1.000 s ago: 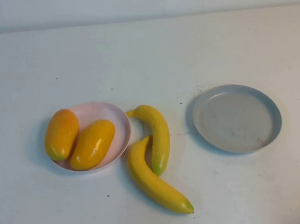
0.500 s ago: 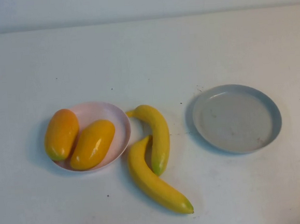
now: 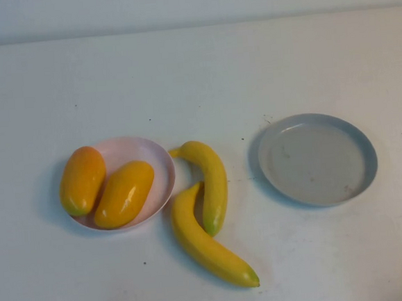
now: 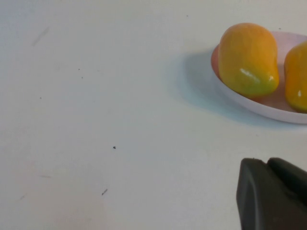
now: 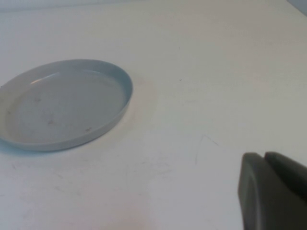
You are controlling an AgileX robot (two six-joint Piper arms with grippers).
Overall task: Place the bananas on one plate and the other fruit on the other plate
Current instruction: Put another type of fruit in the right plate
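A: Nearest the robot, what appears?

B: The left gripper [image 4: 271, 194] hangs over bare white table [image 3: 195, 74] on the robot's left, short of the pink plate; its fingers are pressed together and hold nothing. The right gripper [image 5: 273, 191] hangs likewise on the right, short of the grey-blue plate, fingers together, empty. Neither shows in the high view.

A: And the bananas?

B: The near banana [image 3: 208, 244] lies on the table, running from beside the pink plate toward the robot's right. The far banana [image 3: 209, 181] lies just behind it, touching it, stem beside the plate rim.

A: The other fruit?

B: Both rest on the pink plate [image 3: 149, 154]: the left mango [image 3: 82, 179] overhangs its left rim, and the right mango [image 3: 124, 193] lies touching it.

A: Farthest?

B: The grey-blue plate [image 3: 318, 159], well right of the bananas, holds no fruit.
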